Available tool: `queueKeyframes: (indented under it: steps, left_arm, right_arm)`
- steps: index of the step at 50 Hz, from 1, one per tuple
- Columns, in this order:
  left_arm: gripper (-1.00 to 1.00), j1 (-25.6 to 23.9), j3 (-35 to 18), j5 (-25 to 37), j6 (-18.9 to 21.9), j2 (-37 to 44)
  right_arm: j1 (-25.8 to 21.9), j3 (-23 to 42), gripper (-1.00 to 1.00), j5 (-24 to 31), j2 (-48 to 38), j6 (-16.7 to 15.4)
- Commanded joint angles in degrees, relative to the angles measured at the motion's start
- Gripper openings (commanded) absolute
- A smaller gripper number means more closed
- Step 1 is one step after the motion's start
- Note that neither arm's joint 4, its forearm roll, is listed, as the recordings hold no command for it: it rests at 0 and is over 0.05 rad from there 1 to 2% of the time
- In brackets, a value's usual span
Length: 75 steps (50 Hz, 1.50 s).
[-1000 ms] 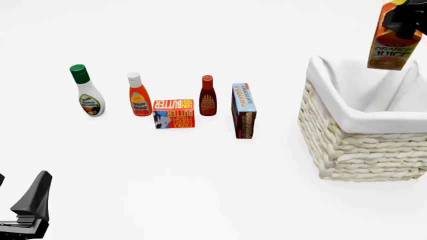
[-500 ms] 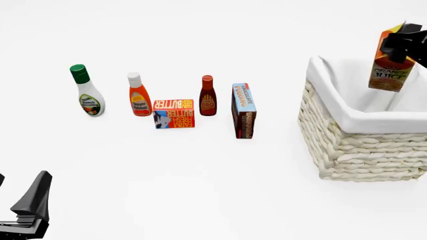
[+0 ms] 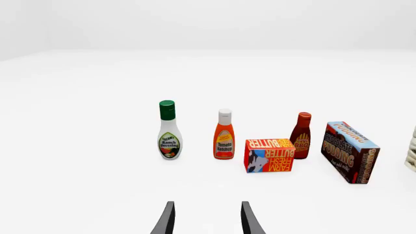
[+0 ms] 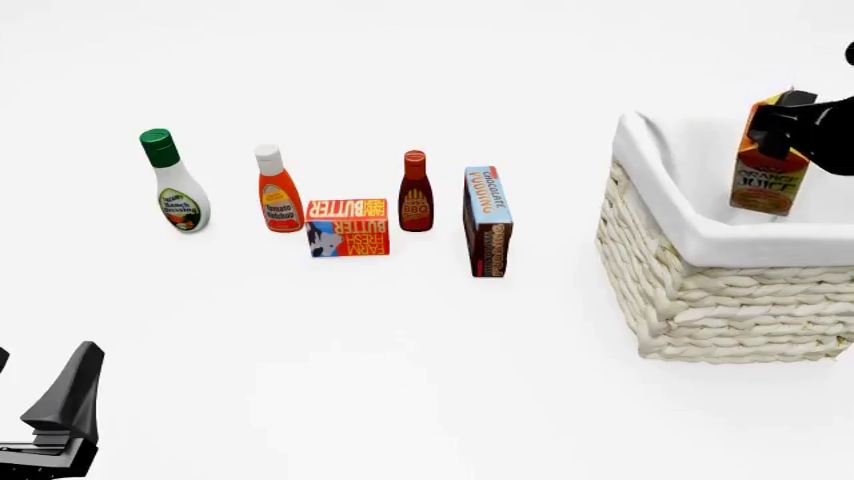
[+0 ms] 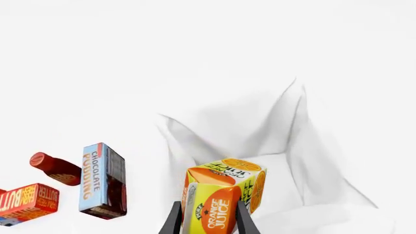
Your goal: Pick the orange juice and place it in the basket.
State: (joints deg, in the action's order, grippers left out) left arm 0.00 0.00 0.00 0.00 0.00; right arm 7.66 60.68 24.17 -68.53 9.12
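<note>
Here the right gripper (image 5: 205, 220) is clamped on the orange juice (image 4: 770, 160), its two dark fingers (image 5: 173, 222) pressing opposite sides of the carton near its top. In the front view the carton hangs upright, tilted slightly, inside the mouth of the basket (image 4: 727, 300), with its lower part below the level of the rim and in front of the white cloth lining (image 4: 694, 190); whether its base touches the basket floor cannot be told. The right wrist view looks down past the carton's gabled top (image 5: 224, 178) into the folds of the lining.

The left gripper (image 3: 206, 219) sits low at the near left of the tabletop (image 4: 400, 360), its fingers parted and holding nothing, well apart from all the groceries.

The remaining items stand in a row left of the basket. From left to right in the front view:
- a ranch dressing bottle (image 4: 174, 185) with a green cap;
- a tomato ketchup bottle (image 4: 276, 195) with a white cap;
- a butter box (image 4: 348, 228), lying just in front of the gap between the ketchup and the next bottle;
- a dark red BBQ sauce bottle (image 4: 415, 195);
- a chocolate pudding box (image 4: 487, 222), standing on end, nearest the basket yet clear of it.
</note>
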Motion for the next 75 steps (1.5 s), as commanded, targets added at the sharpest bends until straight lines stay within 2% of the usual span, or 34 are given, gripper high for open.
queueKeyframes:
  steps: [1,15,34,75]
  left_arm:
    - [1.00,0.00,0.00,0.00,0.00,0.00]
    - [1.00,0.00,0.00,0.00,0.00,0.00]
    - [1.00,0.00,0.00,0.00,0.00,0.00]
    - [1.00,0.00,0.00,0.00,0.00,0.00]
  right_arm:
    - [0.73,0.01,-1.00,-1.20,-1.65,1.18]
    - [0.10,1.08,-1.00,-1.82,-4.49,0.80]
    - [1.57,4.21,-1.00,-2.22,-9.51,-0.62]
    - [3.49,2.94,-1.00,-6.88,-17.55,-1.17]
